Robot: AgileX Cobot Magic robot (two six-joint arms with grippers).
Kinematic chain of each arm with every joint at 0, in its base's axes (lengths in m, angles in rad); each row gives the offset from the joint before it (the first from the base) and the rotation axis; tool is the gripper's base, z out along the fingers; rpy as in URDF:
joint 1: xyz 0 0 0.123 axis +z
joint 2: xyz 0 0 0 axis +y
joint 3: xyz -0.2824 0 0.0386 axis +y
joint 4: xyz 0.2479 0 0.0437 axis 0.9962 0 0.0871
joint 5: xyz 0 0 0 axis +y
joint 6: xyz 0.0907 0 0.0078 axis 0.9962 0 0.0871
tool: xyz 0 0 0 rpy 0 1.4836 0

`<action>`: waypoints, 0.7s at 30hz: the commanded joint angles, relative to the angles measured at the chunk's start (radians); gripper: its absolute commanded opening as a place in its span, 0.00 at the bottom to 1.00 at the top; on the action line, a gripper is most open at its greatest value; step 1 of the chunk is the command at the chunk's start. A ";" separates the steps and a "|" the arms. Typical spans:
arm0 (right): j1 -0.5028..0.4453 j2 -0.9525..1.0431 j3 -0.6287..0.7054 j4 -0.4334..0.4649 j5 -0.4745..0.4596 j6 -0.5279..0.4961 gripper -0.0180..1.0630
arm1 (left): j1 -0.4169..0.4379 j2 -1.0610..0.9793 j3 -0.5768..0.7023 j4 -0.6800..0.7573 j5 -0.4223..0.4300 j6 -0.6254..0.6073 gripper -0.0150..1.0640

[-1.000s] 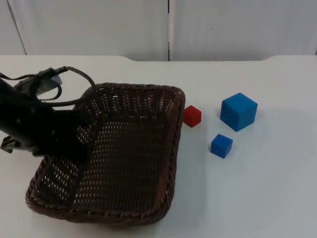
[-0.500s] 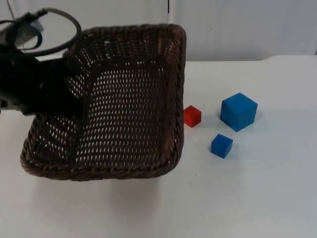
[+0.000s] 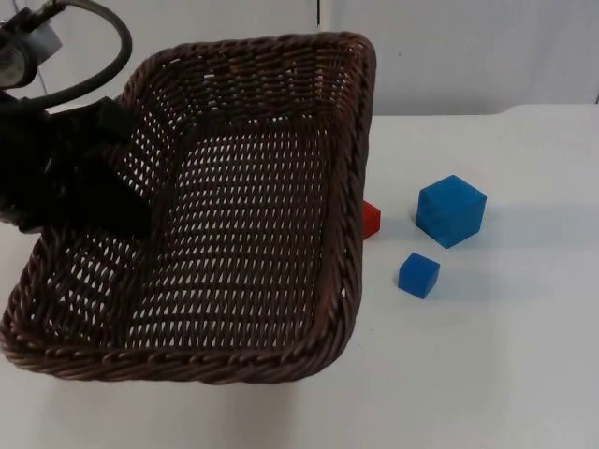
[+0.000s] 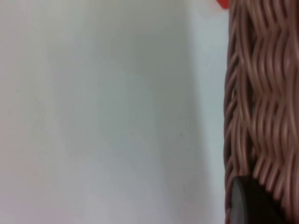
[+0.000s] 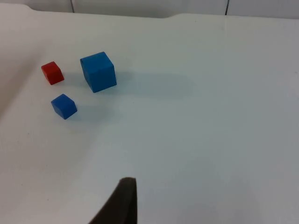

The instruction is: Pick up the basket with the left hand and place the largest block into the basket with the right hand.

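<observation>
1. The left gripper (image 3: 122, 192) is clamped on the near-left wall of the wicker basket (image 3: 253, 234), which hangs above the white table (image 3: 487, 374), its open mouth tipped towards the top camera.
2. The large blue block (image 3: 451, 210), the one to go in, sits on the table at about three o'clock from the basket, well apart from it. The small blue block (image 3: 418, 275) lies just beside it at seven o'clock.
3. My worry is the one-sided grip: held by a single wall, the basket could swing or slip once a block drops in.
4. Tilted like this, the block could slide towards the low wall or bounce out.
5. The right arm might also grab the wrong cube, since the small blue one sits so close.
6. In the top view the basket's edge half covers the red block (image 3: 371, 219); the right wrist view shows that red block (image 5: 52, 73) whole, beside the large blue block (image 5: 98, 71).
7. The right gripper (image 5: 122, 200) waits well back from the blocks; whether its fingers are apart I cannot tell.
8. The left wrist view shows the weave against a black fingertip (image 4: 250, 205), a contact the top view hides.
</observation>
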 commanded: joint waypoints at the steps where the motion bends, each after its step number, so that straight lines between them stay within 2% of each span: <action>1: -0.005 -0.004 0.003 0.000 -0.005 0.001 0.99 | 0.001 -0.019 0.002 0.011 0.025 -0.031 0.01; 9: -0.005 -0.004 0.003 0.000 -0.005 0.001 0.99 | 0.001 -0.054 0.002 0.110 0.053 -0.137 0.01; 21: -0.005 -0.004 0.003 0.000 -0.005 0.001 0.99 | -0.001 -0.071 0.002 0.196 -0.005 -0.168 0.01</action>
